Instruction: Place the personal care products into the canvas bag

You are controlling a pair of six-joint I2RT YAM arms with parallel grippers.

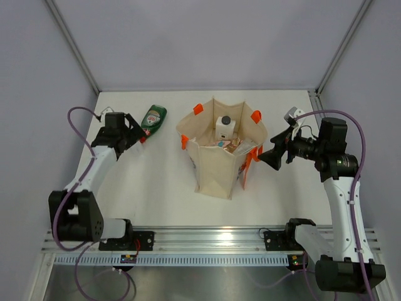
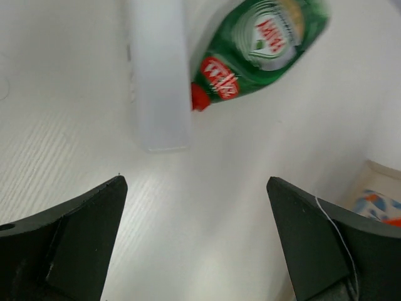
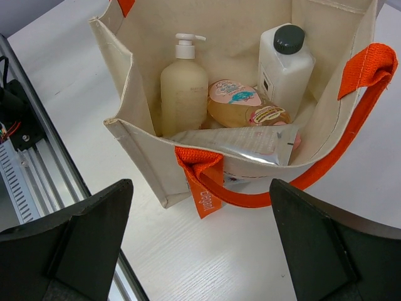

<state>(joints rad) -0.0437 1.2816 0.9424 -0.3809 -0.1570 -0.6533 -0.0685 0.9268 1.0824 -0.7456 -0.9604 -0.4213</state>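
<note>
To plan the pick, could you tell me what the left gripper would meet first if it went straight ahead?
Most likely the near end of the white box-like item beside the green plastic bottle lying on the white table; depth is unclear.

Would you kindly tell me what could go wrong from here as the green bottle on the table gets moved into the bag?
1. The green bottle lies on its side beyond the open left hand; a push on its rounded body might roll it away rather than grip it.
2. The bag is soft and already crowded; the bottle could snag an orange handle or knock over the upright pump bottle.
</note>
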